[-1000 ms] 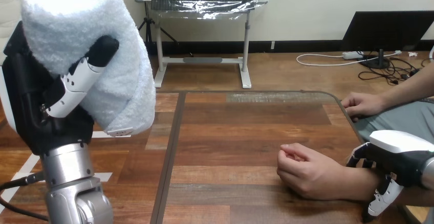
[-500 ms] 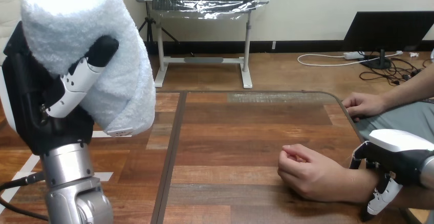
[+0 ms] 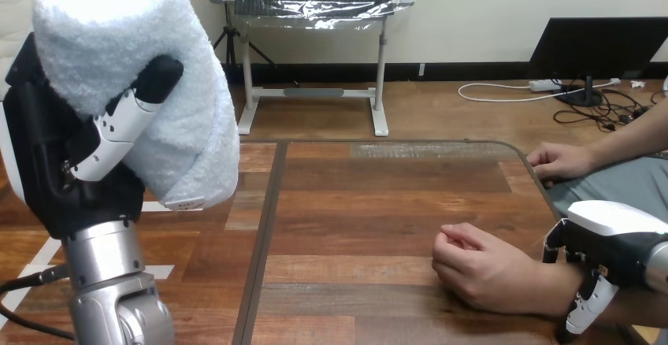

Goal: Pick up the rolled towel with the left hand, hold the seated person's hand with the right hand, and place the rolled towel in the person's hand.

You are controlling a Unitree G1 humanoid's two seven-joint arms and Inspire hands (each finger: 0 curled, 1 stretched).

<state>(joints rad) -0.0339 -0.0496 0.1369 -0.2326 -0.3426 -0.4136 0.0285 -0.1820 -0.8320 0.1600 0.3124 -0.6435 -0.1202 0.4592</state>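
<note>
Over the left side of the brown wooden table [image 3: 354, 203], the large white fluffy rolled towel [image 3: 118, 38] has not moved; the robot's left hand [image 3: 55, 156] keeps it raised high, fingers wrapped around it. The person's hand [image 3: 480, 270], a loose fist resting on the table at lower right, has slid slightly rightward toward the robot's right hand [image 3: 610, 239], whose fingers curl down around the person's wrist [image 3: 551, 290]. The hold seems to be settling, while the towel remains well apart from the unopened fist.

Head camera — forward, downward (table [image 3: 370, 203] near)
</note>
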